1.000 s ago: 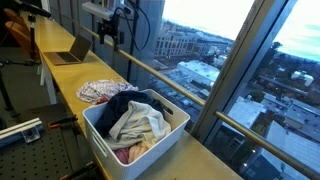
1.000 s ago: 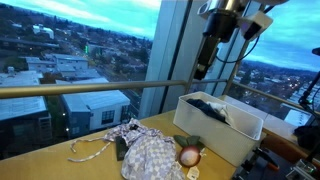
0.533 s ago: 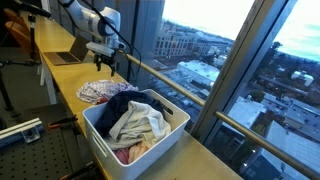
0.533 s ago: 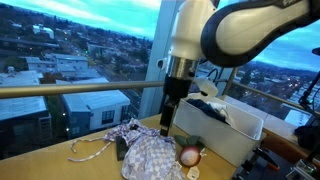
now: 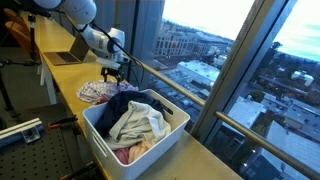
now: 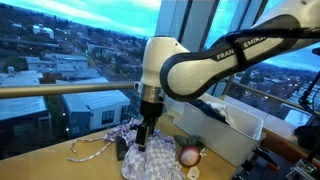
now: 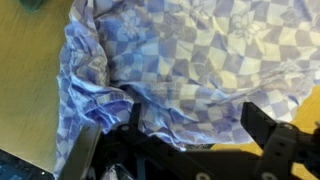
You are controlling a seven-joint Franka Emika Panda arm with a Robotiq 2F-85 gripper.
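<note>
A blue-and-white checked cloth lies crumpled on the wooden counter and fills most of the wrist view. My gripper hangs just over it, open, its dark fingers on either side of a fold with nothing held between them. In both exterior views the arm reaches down, so the gripper sits right above the cloth pile. The pile lies next to a white laundry basket heaped with clothes.
A laptop stands further along the counter. A reddish round object and a dark item lie by the pile. A pale strap trails from it. A window railing runs along the counter's far edge.
The arm has swung down from high above the counter to just over the checked cloth pile. The jaws have stayed open throughout.
</note>
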